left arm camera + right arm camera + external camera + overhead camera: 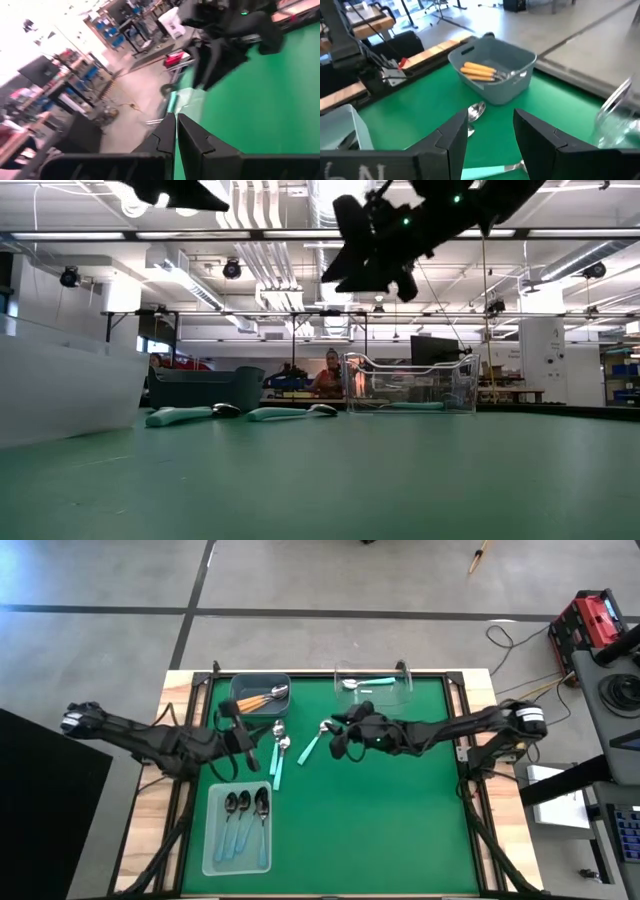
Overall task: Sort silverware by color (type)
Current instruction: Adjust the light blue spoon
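Four dark spoons (pixel 245 805) are lying sorted in the pale tray (pixel 213 862) and orange-handled spoons (pixel 266 695) in the grey bin (pixel 240 683), while the left pincer (pixel 247 754) is hanging closed and empty. Three teal-handled spoons (pixel 279 758) are waiting loose on the green surface (pixel 400 820); the right pincer (pixel 340 740) is hovering open above them, one teal spoon (pixel 362 683) already in the clear container (pixel 405 675).

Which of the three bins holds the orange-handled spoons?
The grey bin at the mat's far edge on the left arm's side. The clear bin beside it holds a teal-handled spoon; the pale tray nearer holds dark-bowled spoons.
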